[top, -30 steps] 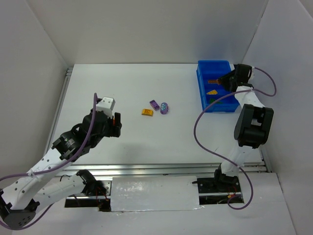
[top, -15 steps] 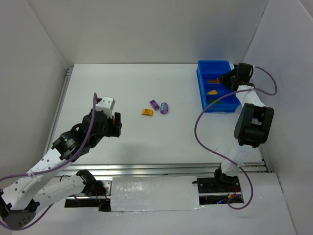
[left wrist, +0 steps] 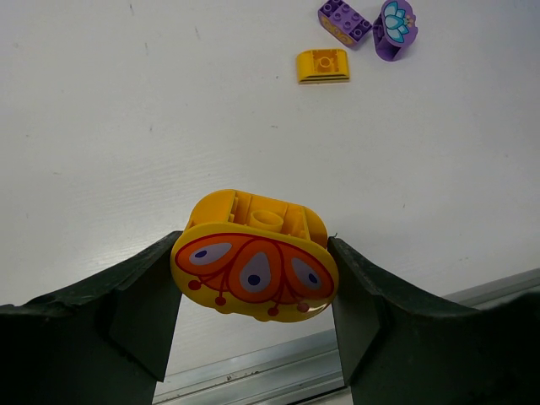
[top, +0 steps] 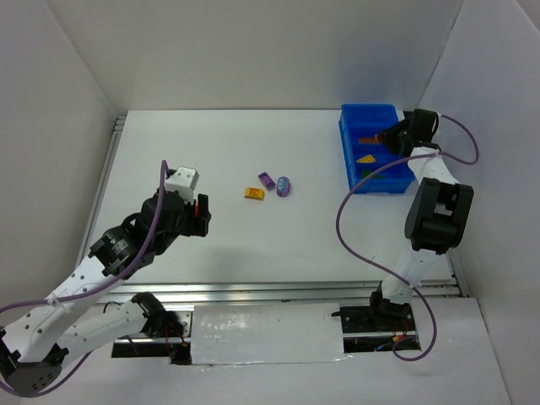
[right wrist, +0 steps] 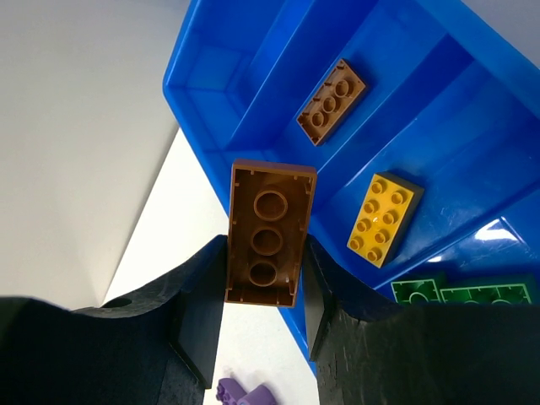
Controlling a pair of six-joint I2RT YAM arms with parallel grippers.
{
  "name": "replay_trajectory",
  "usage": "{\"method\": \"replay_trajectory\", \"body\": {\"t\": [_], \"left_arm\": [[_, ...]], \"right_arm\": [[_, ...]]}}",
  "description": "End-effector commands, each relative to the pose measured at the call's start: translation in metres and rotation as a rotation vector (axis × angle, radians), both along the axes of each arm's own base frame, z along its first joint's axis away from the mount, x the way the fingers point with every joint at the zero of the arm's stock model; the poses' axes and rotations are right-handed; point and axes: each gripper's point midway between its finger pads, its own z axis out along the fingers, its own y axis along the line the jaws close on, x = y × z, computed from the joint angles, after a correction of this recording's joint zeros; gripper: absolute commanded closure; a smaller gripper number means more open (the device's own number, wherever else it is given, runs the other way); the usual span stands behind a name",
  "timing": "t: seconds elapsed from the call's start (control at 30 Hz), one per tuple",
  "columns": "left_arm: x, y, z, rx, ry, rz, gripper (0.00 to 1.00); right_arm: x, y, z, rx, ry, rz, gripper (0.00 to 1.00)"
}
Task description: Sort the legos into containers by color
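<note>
White table [top: 253,152]; jaws tight on bricks [left wrist: 253,257] [right wrist: 268,232]

White bench [left wrist: 101,126]. Bright blue plastic tray [right wrist: 253,76], containing a brown flat plastic brick [right wrist: 332,101], a yellow studded plastic brick [right wrist: 385,218] and green plastic bricks [right wrist: 485,294]. Black right gripper [right wrist: 266,270]: plain brown long plastic brick [right wrist: 268,232]. Black left gripper [left wrist: 253,278]: yellow rounded plastic brick [left wrist: 253,266] printed with orange-red petals, purple centres and red dots. On the bench: plain yellow small plastic brick [left wrist: 323,66]; purple studded plastic brick [left wrist: 344,20]; purple oval plastic brick [left wrist: 395,27] bearing a teal-and-white flower.
</note>
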Motion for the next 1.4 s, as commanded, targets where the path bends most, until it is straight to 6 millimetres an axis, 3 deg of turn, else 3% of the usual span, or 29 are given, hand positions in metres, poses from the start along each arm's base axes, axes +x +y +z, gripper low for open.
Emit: {"method": "replay_trajectory", "body": {"t": [0.0,0.33,0.47,0.73,1.07,1.37], "left_arm": [[0.005,0.001,0.011,-0.012,-0.050,0.004,1.00],[0.005,-0.001,0.012,-0.013,-0.049,-0.010,1.00],[0.005,-0.001,0.012,-0.016,-0.052,-0.013,1.00],[0.005,-0.003,0.010,-0.013,-0.042,-0.022,1.00],[0.002,-0.005,0.011,-0.023,-0.044,-0.039,1.00],[0.002,-0.008,0.009,-0.022,-0.035,-0.055,1.00]], "right_arm": [[0.012,-0.006,0.012,-0.013,-0.050,0.006,1.00],[0.023,-0.007,0.003,0.037,-0.060,-0.021,1.00],[0.036,-0.005,0.002,0.074,-0.121,-0.016,1.00],[0.055,-0.001,-0.025,0.177,-0.153,0.006,1.00],[0.062,-0.006,-0.029,0.177,-0.162,0.001,0.94],[0.072,-0.006,-0.014,0.227,-0.214,0.012,0.94]]}}
